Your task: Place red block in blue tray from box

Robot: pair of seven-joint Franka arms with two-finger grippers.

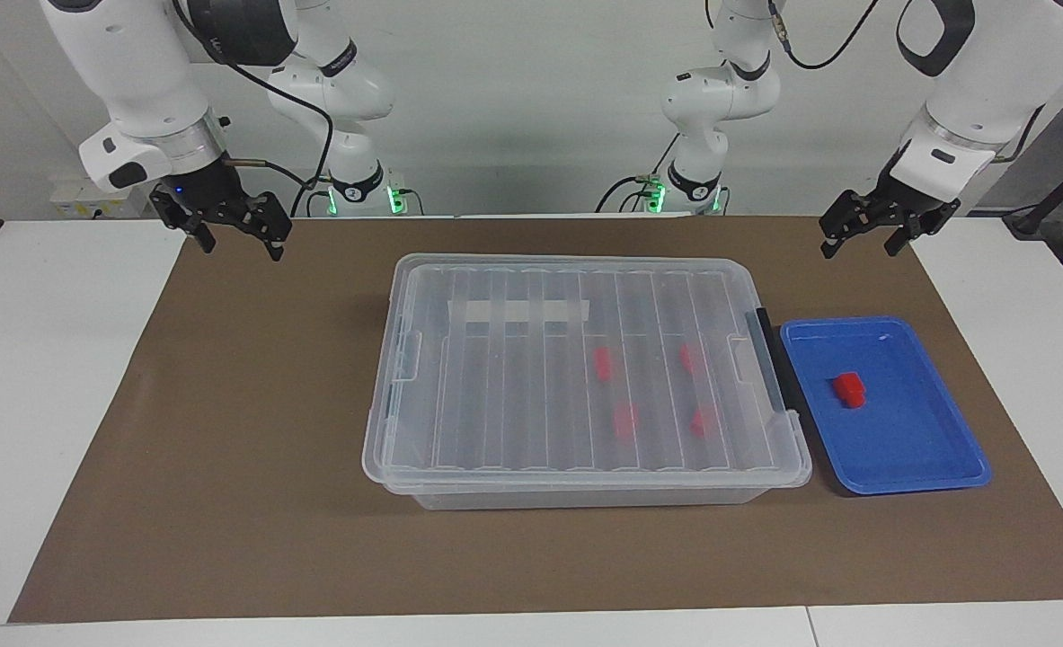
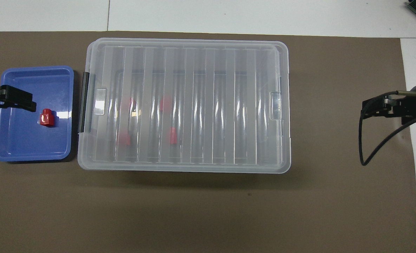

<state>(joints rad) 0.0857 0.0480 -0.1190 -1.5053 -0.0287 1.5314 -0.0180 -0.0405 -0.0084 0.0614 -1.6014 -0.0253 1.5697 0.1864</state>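
The box [image 1: 585, 382], a large clear bin, sits in the middle of the brown mat [image 1: 225, 449] on the bench [image 1: 46, 359], and its ribbed lid [image 2: 188, 105] is on. Through the lid four red blocks [image 1: 625, 420] show dimly, all in the half of the box toward the left arm's end of the bench. A black latch [image 1: 769, 359] runs along that end of the box.

Just beside the latch end of the box lies the blue tray [image 1: 922, 467], flat on the mat. One red block [image 1: 849, 389] rests in the tray, about at its middle and clear of the rim. It is out in the open, with nothing touching it.

That makes one box, one tray and five red blocks in all: four in the box and one in the tray.

The left gripper [image 1: 862, 236] hangs in the air over the tray, fingers spread wide apart and holding nothing. The right gripper [image 1: 239, 238] hangs over the mat well apart from the box, toward the right arm's end of the bench, also spread wide and empty. Both point downward from bent wrists.
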